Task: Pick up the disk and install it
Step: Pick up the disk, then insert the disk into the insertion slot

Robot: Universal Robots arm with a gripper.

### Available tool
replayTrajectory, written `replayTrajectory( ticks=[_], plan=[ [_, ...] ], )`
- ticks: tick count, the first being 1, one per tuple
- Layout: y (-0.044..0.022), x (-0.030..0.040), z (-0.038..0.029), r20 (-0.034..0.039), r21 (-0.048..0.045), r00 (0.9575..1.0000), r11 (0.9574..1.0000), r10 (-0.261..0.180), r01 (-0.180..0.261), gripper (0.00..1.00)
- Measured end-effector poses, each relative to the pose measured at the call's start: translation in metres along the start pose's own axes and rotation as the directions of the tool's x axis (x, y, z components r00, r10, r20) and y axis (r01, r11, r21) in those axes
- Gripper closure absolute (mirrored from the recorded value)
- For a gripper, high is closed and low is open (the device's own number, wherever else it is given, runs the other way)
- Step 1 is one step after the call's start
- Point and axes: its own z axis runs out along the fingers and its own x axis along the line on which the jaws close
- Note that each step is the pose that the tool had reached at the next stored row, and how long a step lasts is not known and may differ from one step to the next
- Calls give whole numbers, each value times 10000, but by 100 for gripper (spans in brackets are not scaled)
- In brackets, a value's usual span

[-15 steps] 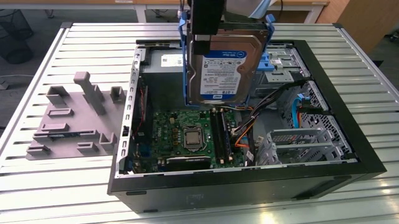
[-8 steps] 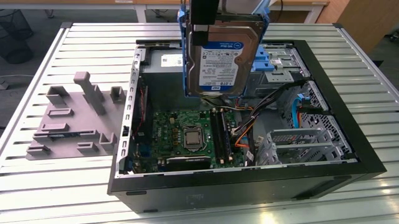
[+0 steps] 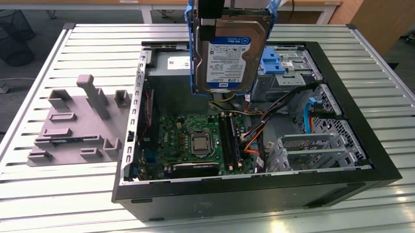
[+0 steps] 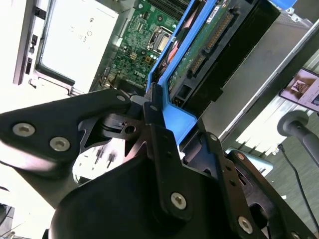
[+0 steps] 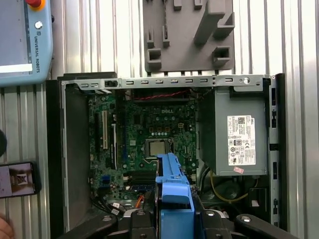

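While gripped by the hand (image 4: 155, 107), disk (image 3: 230, 53) upright above case (image 3: 349, 97)

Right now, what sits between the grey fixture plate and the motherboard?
The case's metal side wall, in the exterior view: fixture plate outside it, motherboard inside.

Silver disk (image 3: 232, 53) w/ blue rails (image 3: 192, 63); green mobo (image 3: 188, 138); grey PSU (image 5: 239, 134).

The disk (image 3: 230, 51) runs past the exterior view's top edge and hides part of the power supply (image 3: 166, 76).
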Motion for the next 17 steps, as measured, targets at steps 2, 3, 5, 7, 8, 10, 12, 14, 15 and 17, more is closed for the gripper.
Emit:
replayTrajectory(
  ticks=[2, 3, 5, 7, 8, 10, 12, 14, 15, 17],
  plan=[
    [0, 0, 0, 1, 0, 10000, 10000, -1, 1, 64],
    [0, 0, 0, 1, 0, 10000, 10000, 0, 0, 64],
    [0, -1, 0, 0, 0, 10000, 10000, 0, 0, 64],
    [0, -2, 0, 0, 0, 10000, 10000, 0, 0, 64],
    [0, -2, 0, 0, 0, 10000, 10000, 0, 0, 64],
    [0, -2, 0, 1, 0, 10000, 10000, 0, 0, 64],
    [1, -5, 0, 1, 1, 10000, 10000, 0, 0, 64],
    [1, -8, 0, 0, 0, 10000, 10000, 0, 0, 64],
    [1, -8, 0, 1, 0, 10000, 10000, 0, 0, 64],
    [1, -9, 0, 1, 0, 10000, 10000, 0, 0, 64]
  ],
)
